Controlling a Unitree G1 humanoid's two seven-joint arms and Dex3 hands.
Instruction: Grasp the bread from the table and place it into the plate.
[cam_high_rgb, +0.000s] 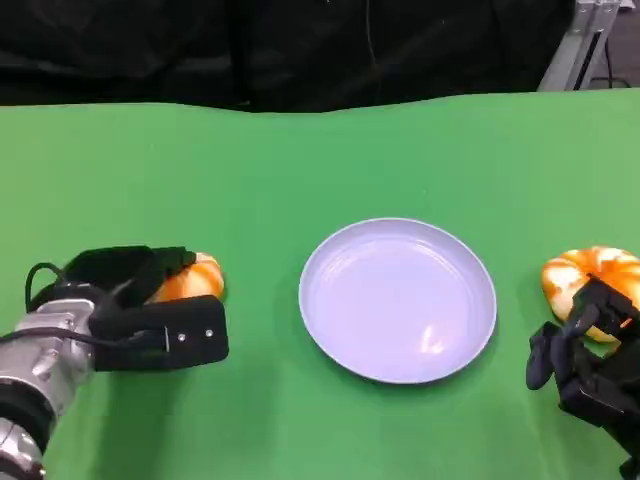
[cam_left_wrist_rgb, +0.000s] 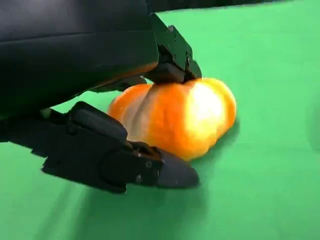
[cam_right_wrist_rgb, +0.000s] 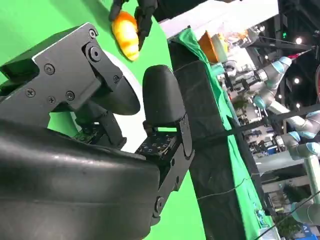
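Observation:
An orange, pumpkin-shaped bread (cam_high_rgb: 192, 278) lies on the green table at the left. My left hand (cam_high_rgb: 140, 310) wraps it: fingers (cam_left_wrist_rgb: 172, 60) press its far top and the thumb (cam_left_wrist_rgb: 125, 162) lies against its near side (cam_left_wrist_rgb: 180, 117). The bread still rests on the cloth. The pale blue plate (cam_high_rgb: 340, 320) stands bare in the middle of the table, right of that hand. My right hand (cam_high_rgb: 585, 355) hovers at the lower right with its fingers (cam_right_wrist_rgb: 160, 95) apart and nothing in them. The right wrist view shows the bread (cam_right_wrist_rgb: 125, 32) far off beyond the plate (cam_right_wrist_rgb: 132, 125).
A second orange bread (cam_high_rgb: 590, 272) lies at the right edge, just beyond my right hand. The green cloth ends at a black backdrop (cam_high_rgb: 300, 50) at the far side. Bare cloth lies between the left bread and the plate.

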